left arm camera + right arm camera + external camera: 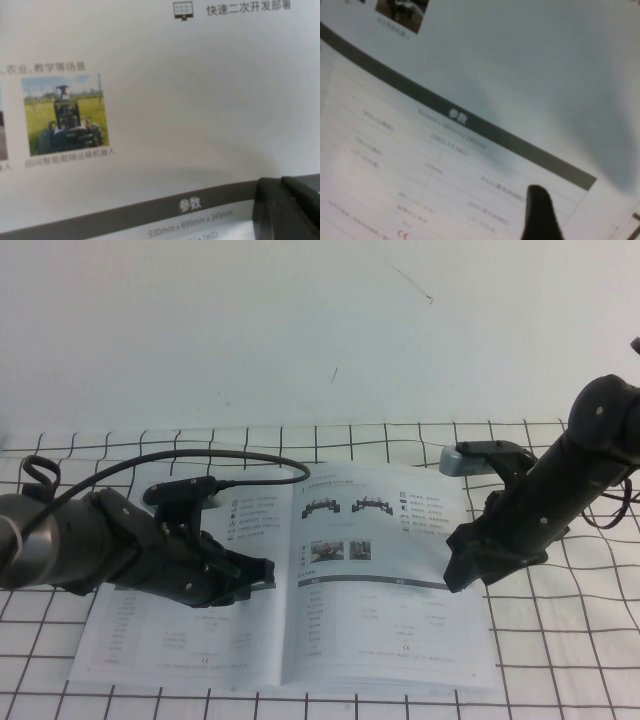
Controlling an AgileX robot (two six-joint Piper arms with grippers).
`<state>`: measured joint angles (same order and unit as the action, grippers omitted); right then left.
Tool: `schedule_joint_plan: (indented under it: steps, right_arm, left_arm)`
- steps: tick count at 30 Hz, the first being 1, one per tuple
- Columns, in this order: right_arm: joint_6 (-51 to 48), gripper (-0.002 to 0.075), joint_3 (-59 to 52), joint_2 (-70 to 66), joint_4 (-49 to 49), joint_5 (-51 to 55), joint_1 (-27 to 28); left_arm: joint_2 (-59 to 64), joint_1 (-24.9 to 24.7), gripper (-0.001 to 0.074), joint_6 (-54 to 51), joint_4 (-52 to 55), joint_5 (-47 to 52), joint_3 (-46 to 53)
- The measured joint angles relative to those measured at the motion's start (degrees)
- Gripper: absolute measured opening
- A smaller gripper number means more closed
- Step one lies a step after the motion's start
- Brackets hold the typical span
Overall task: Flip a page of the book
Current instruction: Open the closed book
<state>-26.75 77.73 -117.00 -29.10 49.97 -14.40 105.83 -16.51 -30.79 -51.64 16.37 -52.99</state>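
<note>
Both hands' fingers unreadable: left hand (258, 575) and right hand (458, 575) over the book (300, 640).

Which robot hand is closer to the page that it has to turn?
The right. The right gripper sits over the outer edge of the right-hand page. The left gripper is over the left half of the book, beside the spine.
</note>
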Motion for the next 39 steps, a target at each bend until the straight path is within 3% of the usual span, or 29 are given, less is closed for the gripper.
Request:
schedule_joint_plan:
  steps: [11, 24, 39]
  right_arm:
    - [0.31, 0.0419, -0.14, -2.2, -1.92, -0.74, -0.13]
    - [-8.39, 0.0419, -0.46, -2.64, -16.1, -1.43, -0.36]
    - [-3.34, 0.0419, -0.46, 3.44, -3.9, -0.19, -0.36]
  left_arm:
    - [0.0, 0.0, -0.0003, 0.32, 0.0, 0.3, 0.0]
    - [0.09, 0.0, -0.0003, -0.38, 0.0, 0.68, 0.0]
    - [-4.17, 0.0, -0.0003, -0.7, 0.0, 9.8, -4.05]
